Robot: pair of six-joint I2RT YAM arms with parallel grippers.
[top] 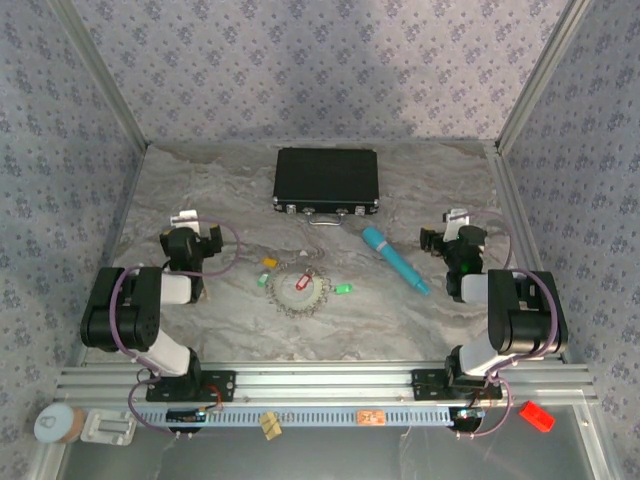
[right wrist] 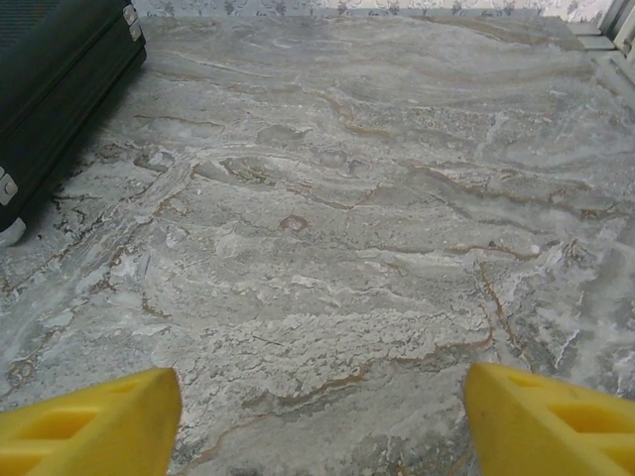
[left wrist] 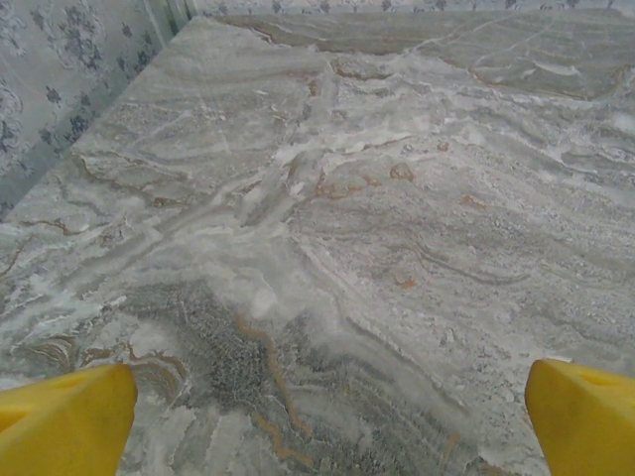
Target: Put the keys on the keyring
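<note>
The silvery beaded keyring (top: 301, 296) lies flat in the middle of the marble table, with a red-headed key (top: 303, 283) on or inside its loop. A yellow key (top: 268, 264) and a green key (top: 263, 280) lie just to its left, and another green key (top: 342, 289) sits just to its right. My left gripper (top: 193, 232) hovers at the table's left, well apart from the keys; its yellow fingers (left wrist: 64, 421) stand wide over bare marble. My right gripper (top: 452, 232) is at the right, fingers (right wrist: 94, 426) also spread, nothing between them.
A black case (top: 326, 181) with a metal handle lies at the back centre; its corner (right wrist: 50, 89) appears at the left of the right wrist view. A teal pen-like cylinder (top: 394, 259) lies diagonally right of the keys. A red block (top: 536, 415) sits below the front rail.
</note>
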